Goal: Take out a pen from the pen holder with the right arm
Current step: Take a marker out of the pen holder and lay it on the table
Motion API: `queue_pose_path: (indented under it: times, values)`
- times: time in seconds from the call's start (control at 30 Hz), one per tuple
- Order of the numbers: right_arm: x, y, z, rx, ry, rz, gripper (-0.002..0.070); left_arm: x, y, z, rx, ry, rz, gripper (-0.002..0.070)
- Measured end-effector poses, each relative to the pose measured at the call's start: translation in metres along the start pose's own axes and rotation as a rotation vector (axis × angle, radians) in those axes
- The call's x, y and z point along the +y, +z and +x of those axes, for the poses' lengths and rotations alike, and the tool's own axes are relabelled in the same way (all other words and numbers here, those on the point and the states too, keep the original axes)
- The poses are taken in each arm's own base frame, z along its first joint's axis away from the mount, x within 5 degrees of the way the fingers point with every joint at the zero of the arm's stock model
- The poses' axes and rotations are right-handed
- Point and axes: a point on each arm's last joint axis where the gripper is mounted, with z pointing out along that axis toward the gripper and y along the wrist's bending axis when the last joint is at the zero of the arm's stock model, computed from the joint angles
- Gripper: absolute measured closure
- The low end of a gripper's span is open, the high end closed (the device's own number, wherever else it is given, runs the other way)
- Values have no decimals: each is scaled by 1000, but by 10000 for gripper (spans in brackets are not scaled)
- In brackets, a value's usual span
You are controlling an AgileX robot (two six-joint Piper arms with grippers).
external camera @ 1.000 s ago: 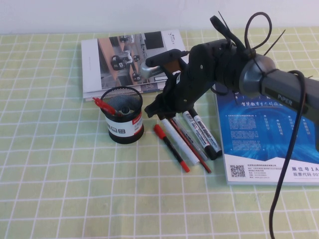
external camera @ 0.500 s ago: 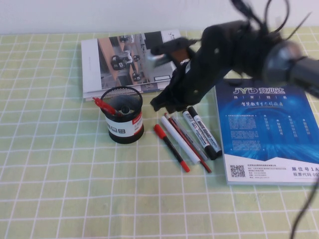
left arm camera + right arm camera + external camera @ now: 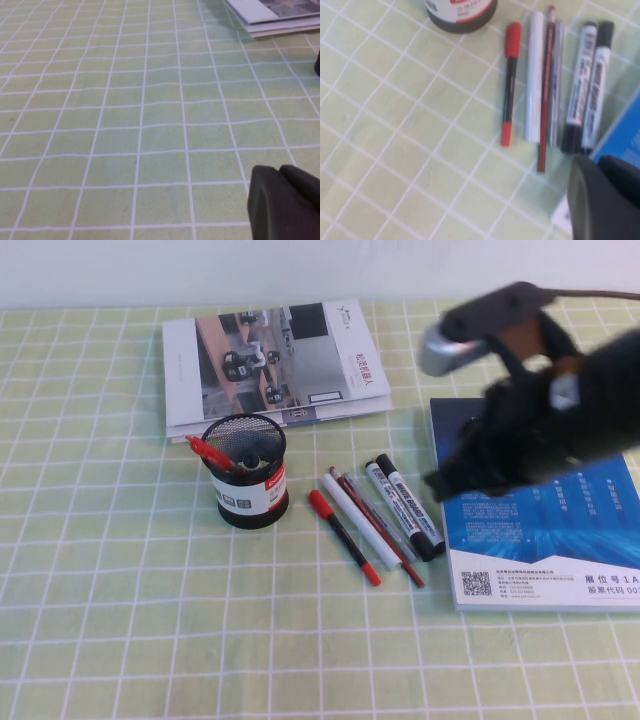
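Pen holder point(image 3: 251, 472) is standing at the centre of the bench point(image 3: 120, 620), in the same spot as a second ago, with one red pen point(image 3: 208, 451) leaning out over its rim toward 10 o'clock. That pen is not showing any shift either.

What is changing is the right arm. A second ago the right gripper point(image 3: 448, 480) was hanging just beside the holder's rim, at the holder's 2 o'clock, over the top ends of the row of pens point(image 3: 378, 523). It is now sitting well apart from the holder at its 3 o'clock, over the left edge of the blue booklet point(image 3: 540, 550). Its jaws are closing fully together during this retreat, and no pen is showing between them.

The row is lying flat at the holder's 4 o'clock and appears to be keeping the same six items throughout. Judged from this, the arm is carrying nothing away: the retreat is looking like the end of a cycle, while the red pen is remaining in the holder as a possible further pick.

Right arm pose: raised, wrist pitching down, blurring with motion.

Left gripper point(image 3: 281, 197) is idling low over bare checked cloth, well apart from the holder, beyond the magazine point(image 3: 270, 355) corner.
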Motion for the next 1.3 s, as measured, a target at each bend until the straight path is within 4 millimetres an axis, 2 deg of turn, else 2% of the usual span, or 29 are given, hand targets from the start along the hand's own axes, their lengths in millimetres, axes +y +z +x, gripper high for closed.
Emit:
queue_pose_path:
  times: [0.07,0.27,0.47,0.63,0.8,0.9,1.03,1.17,1.3]
  values:
    - [0,-20,17,-43,12,2,688,0,0,0,0,0,0,680]
    - [1,-62,67,-76,31,0,688,0,0,0,0,0,0,680]
    - [-4,-79,99,-83,-9,44,688,0,0,0,0,0,0,680]
    - [-8,-79,121,-130,-22,79,688,0,0,0,0,0,0,680]
    - [-19,-69,149,-224,20,126,689,0,0,0,0,0,0,680]
    - [-34,-65,172,-342,113,182,689,0,0,0,0,0,0,680]
    - [-51,-56,215,-481,251,295,688,0,0,0,0,0,0,680]
    - [-57,-45,255,-619,307,397,688,0,0,0,0,0,0,680]
    - [-57,-39,281,-712,335,467,689,0,0,0,0,0,0,680]
